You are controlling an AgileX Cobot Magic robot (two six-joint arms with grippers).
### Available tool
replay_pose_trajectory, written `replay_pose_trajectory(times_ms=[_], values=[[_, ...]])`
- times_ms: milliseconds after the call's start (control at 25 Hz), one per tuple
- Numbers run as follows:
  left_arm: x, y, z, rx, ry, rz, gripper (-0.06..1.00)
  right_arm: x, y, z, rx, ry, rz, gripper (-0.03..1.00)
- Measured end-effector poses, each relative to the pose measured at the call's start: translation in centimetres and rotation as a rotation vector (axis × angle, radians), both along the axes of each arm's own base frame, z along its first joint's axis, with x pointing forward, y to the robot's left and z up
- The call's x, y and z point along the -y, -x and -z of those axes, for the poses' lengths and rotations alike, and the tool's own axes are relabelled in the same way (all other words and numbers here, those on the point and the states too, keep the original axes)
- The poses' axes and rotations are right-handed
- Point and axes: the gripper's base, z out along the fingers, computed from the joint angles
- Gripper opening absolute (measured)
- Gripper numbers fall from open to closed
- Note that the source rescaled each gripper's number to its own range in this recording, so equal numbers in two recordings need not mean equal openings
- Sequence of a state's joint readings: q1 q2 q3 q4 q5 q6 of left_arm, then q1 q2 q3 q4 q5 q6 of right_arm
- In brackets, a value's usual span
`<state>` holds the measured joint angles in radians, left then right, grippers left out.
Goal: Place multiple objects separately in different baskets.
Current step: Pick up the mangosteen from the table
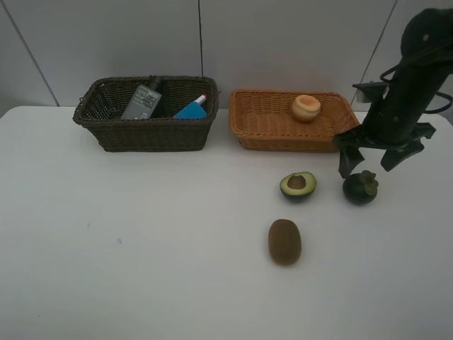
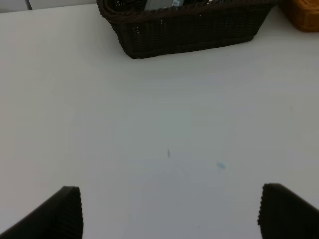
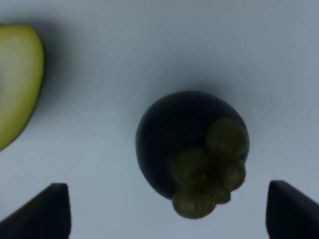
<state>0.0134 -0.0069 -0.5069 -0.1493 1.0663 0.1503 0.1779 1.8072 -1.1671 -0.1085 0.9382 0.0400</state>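
The dark brown basket (image 1: 145, 131) at the back left holds the dark green pump bottle (image 1: 144, 100) and the blue eraser block (image 1: 190, 111); a red-and-white tip (image 1: 201, 99) shows behind the eraser. The light orange basket (image 1: 265, 127) holds the orange-yellow round fruit (image 1: 306, 108). The avocado half (image 1: 298, 185), the dark mangosteen (image 1: 360, 188) and the brown kiwi (image 1: 284, 241) lie on the table. My right gripper (image 1: 368, 161) is open just above the mangosteen (image 3: 192, 149), a fingertip (image 3: 45, 211) on each side. My left gripper (image 2: 169, 211) is open and empty over bare table. The pink bottle is out of view.
The white table (image 1: 141, 248) has a back edge against a pale wall. The dark basket's front wall (image 2: 189, 32) and a corner of the orange basket (image 2: 304, 15) show in the left wrist view.
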Motion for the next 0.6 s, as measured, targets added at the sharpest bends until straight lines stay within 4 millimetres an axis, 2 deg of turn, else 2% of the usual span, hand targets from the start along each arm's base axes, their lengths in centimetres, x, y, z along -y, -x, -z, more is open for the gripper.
replay_pose_trajectory(times_ms=[160, 360, 600], values=[[0.0, 0.0, 0.0, 0.0, 0.0, 0.0, 0.87, 1.0, -0.2, 1.2, 0.02, -0.009, 0.029, 0.96], [0.0, 0.0, 0.0, 0.0, 0.0, 0.0, 0.87, 3.5, -0.8, 2.3, 0.022, -0.033, 0.107, 0.96], [0.0, 0.0, 0.0, 0.0, 0.0, 0.0, 0.87, 3.1, -1.2, 4.1, -0.016, -0.085, 0.097, 0.96]])
